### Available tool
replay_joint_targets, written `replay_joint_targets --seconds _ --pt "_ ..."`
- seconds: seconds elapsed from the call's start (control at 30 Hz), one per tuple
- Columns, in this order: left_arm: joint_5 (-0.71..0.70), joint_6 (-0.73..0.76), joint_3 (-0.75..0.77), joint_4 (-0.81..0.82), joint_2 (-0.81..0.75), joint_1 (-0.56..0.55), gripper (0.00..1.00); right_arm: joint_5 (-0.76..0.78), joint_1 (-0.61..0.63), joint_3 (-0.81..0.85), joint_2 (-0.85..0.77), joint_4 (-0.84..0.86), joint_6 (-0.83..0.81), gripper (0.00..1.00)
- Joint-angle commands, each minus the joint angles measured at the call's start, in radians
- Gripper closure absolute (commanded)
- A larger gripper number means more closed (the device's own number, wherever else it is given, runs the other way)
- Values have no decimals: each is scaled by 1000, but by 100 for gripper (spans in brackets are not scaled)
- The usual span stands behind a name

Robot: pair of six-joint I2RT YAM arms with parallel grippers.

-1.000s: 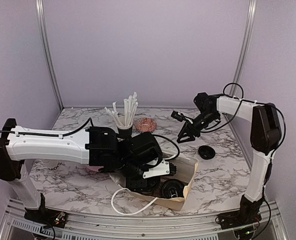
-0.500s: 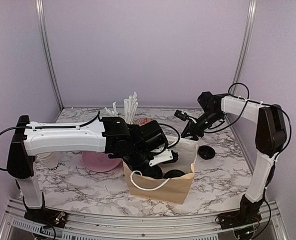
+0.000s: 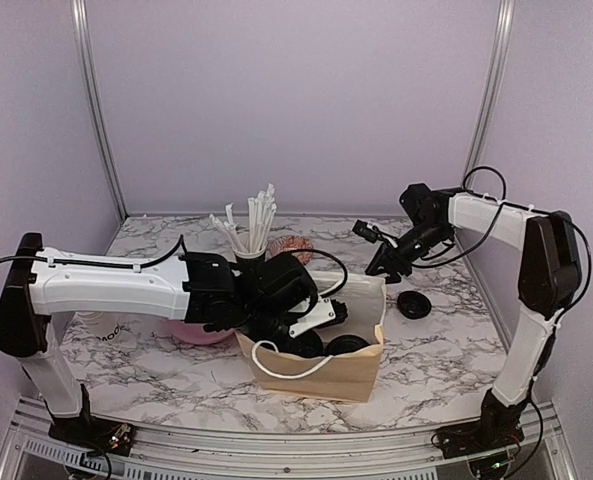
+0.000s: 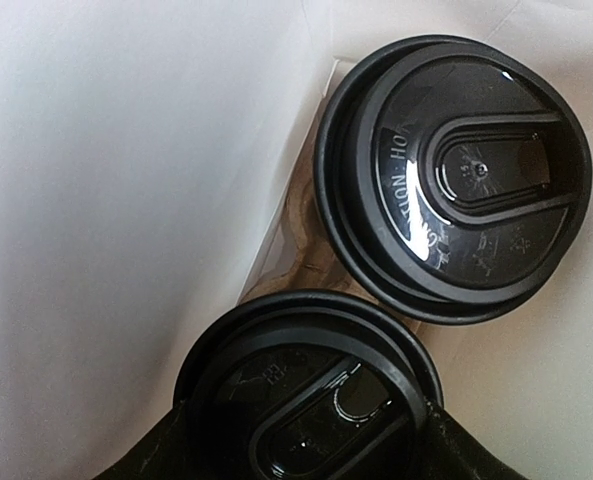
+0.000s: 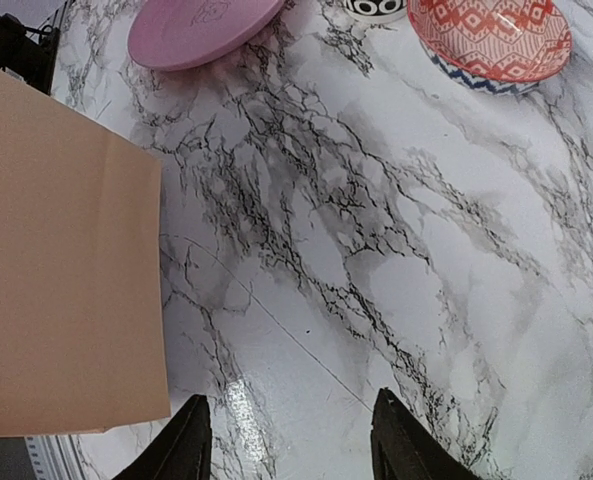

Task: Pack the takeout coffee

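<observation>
Coffee (image 4: 306, 400) sits inside bag (image 3: 321, 372) beside 2nd lidded cup (image 4: 456, 175); L fingers (image 4: 151, 462) clasp its sides. R fingers (image 5: 404, 448) spread, empty, outside bag over worktop (image 5: 376, 250). Prob. thin-walled, crushable, lid (image 4: 321, 432) can pop: grip wall below rim, gently.

the bench (image 5: 376, 250) has a smooth, glossy marble-look top that catches the light. the bag (image 5: 56, 250) is matt brown paper outside, white within. the takeout coffee (image 4: 306, 410) wears a shiny black plastic lid, like the second lid (image 4: 456, 180), embossed with lettering. the pink plate (image 5: 201, 25) looks smooth and matt.
</observation>
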Motion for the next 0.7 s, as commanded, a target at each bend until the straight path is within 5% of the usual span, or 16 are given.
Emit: replay_joint_targets --seconds 0.0,0.23,0.47,0.67 --pt "-57 -89 51 -56 89 -1 58 -7 -9 -9 -44 18 18 48" --pt "-3 -125 106 -125 80 -4 53 -14 -9 -10 -41 17 12 48" --pt "90 -109 136 -154 15 -7 26 -30 -9 8 -28 9 10 48" --pt "74 -103 202 -213 10 -11 13 -35 -9 3 -33 6 7 48"
